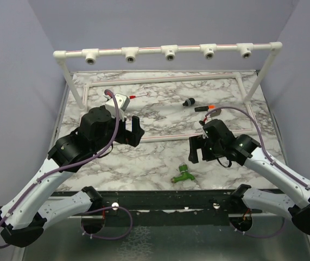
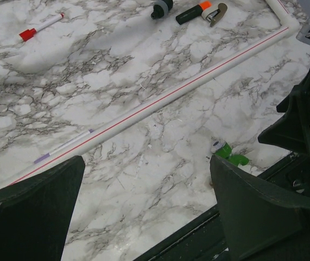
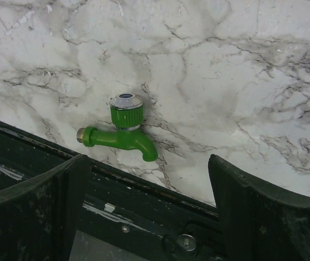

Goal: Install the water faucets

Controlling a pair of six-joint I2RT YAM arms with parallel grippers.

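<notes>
A bright green faucet with a curved spout lies on its side on the marble table near the front edge. It also shows in the right wrist view and the left wrist view. My right gripper is open and empty just above and behind it; in its own view the gripper has the faucet ahead, slightly left. My left gripper is open and empty to the faucet's left; from its wrist view the faucet is by the right finger.
A white pipe frame with several T-sockets stands at the back. A floor pipe with a red stripe crosses mid-table. A black tap, a black-and-orange part and a red-capped pen lie behind it. A black rail edges the front.
</notes>
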